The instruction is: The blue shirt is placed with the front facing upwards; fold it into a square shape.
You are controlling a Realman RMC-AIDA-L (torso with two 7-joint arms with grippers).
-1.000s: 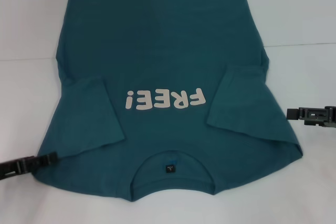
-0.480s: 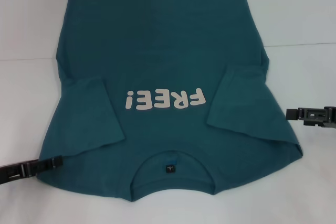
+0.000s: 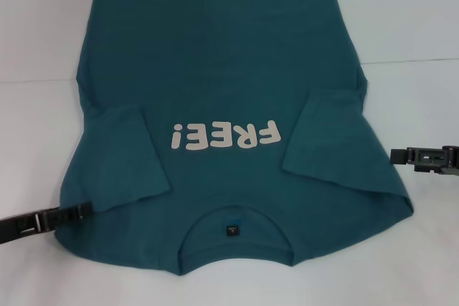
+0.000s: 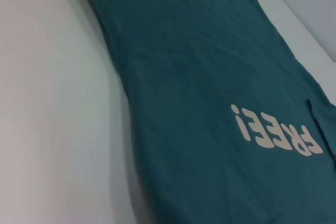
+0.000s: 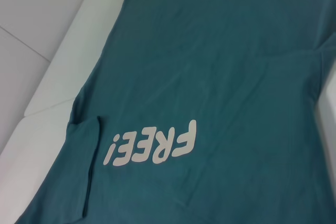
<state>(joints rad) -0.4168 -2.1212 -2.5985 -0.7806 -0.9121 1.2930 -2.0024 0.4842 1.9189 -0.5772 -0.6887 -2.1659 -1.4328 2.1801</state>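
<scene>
Now the shirt [image 3: 229, 91] lies flat on the white tabletop [image 3: 409, 19], front side up. Its collar [image 3: 231, 238] is at the near edge, close to the robot, and the hem is at the far side. The white lettering "FREE!" [image 3: 224, 135] is seen upside down in the head view, in the middle of the chest. Both short sleeves are folded inward over the body: the left sleeve [image 3: 125, 155] lies on the left part of the chest, and the right sleeve [image 3: 326, 141] on the right part. A small dark tag [image 3: 231, 228] is inside the collar.

The left gripper [image 3: 80, 211] is low at the near left side, and its tip reaches over the edge of the shirt, just under the left sleeve, near the shoulder. Its fingers are released, but I cannot tell whether they touch the cloth. The right gripper [image 3: 396, 155] is at the right side, just beside the shirt's edge, near the right sleeve. Its fingers also I cannot judge.

Both wrist views show the shirt and the lettering from the side, with bare tabletop next to the cloth.
</scene>
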